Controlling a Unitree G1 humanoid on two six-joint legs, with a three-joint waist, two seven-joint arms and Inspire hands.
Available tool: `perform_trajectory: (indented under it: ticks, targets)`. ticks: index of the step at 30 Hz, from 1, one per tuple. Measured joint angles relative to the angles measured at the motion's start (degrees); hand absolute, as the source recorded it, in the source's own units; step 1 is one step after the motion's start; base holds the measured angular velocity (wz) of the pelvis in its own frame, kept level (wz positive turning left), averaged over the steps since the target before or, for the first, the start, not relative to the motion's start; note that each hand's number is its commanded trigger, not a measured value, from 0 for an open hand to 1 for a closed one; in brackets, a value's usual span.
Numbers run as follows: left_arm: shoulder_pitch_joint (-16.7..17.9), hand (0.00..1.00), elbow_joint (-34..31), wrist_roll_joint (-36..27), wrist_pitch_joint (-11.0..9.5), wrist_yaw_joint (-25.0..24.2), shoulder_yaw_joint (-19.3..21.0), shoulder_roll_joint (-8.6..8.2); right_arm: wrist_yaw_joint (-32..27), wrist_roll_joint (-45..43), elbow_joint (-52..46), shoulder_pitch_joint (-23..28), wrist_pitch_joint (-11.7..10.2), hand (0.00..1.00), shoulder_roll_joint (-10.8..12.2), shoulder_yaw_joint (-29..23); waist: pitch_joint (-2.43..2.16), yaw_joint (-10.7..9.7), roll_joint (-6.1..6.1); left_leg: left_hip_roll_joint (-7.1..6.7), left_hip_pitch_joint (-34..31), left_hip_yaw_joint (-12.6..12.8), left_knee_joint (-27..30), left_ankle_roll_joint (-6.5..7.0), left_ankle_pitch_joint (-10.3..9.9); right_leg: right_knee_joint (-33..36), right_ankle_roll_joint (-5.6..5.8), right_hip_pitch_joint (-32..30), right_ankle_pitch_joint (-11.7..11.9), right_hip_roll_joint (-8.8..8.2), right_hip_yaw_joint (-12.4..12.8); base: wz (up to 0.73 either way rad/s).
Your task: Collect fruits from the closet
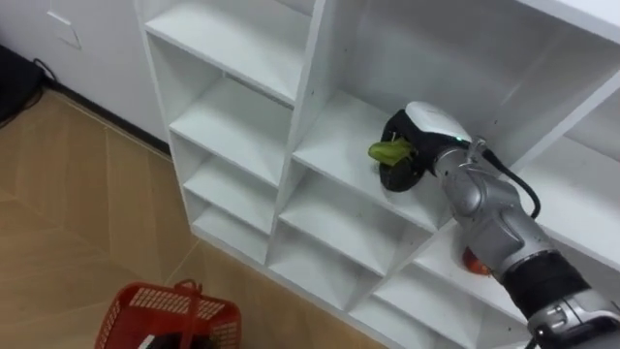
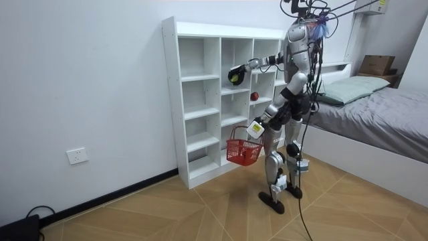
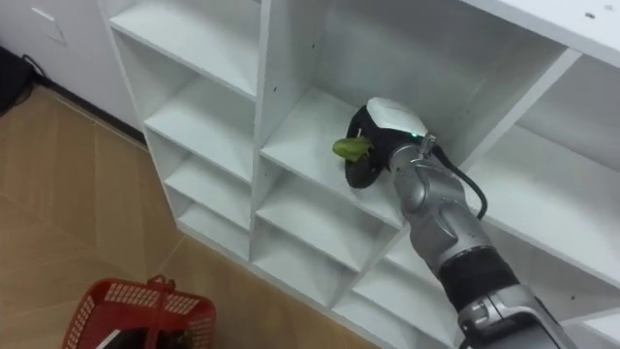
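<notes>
Left hand (image 2: 257, 128) low at the robot's hip, fingers hooked on the handle of the basket (image 1: 170, 315). The basket hangs clear of the floor, mouth up. Something dark shows at its bottom edge; cannot make it out.

Right hand (image 1: 417, 145) is reached out to the front of a middle bay of the shelves (image 1: 232, 116) and clenched round the green fruit (image 1: 390, 151). The fruit sticks out of the grasp toward the robot's left, long axis about level, just above the bay's board.

Key relation: basket lies below the right hand and well to its left, nearer the robot. Judgement: the fruit has to come back out of the bay, then down and across to the left. The left hand could lift the basket to meet it.

Red fruit (image 2: 254, 96) sits one bay lower and to the right, partly behind the right forearm in the eye views. Right hand is the nearer one for it.

Count: fruit two (one green, held; one red, on its board). Basket one. Shelves one unit.
</notes>
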Motion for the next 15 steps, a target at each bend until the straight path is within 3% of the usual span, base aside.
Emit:
perform_trajectory:
  ticks: [7, 12, 15]
  targets:
    - [-1.4, 1.00, -0.2, -2.7, 0.1, -0.3, -4.7, -0.80, 0.1, -3.4, -6.4, 0.8, 0.2, 1.00, 0.5, 0.2, -0.04, -2.9, 1.12, 0.16, 0.8, 0.9, -0.5, 0.06, 0.0, 0.0, 0.01, 0.2, 0.0, 0.08, 1.2, -0.08]
    - [-2.8, 1.00, -0.8, -4.9, 0.2, -0.3, -9.0, -1.50, 0.1, -4.3, -6.5, 0.9, 1.3, 1.00, 2.5, 0.2, -0.14, -4.8, 1.83, 0.34, 1.1, 1.9, -0.6, 0.06, 0.0, 0.2, 0.01, 0.0, 0.0, 0.16, 2.1, -0.08]
    - [-3.2, 1.00, -0.9, -4.9, 0.2, -0.3, -9.1, -2.21, 0.1, -4.4, -7.6, 0.9, 1.4, 1.00, 3.4, 0.1, -0.14, -5.3, 2.18, 0.77, 1.8, 2.9, -1.2, 0.06, 0.0, 0.6, 0.01, -0.1, 0.0, 0.31, 2.9, -0.17]
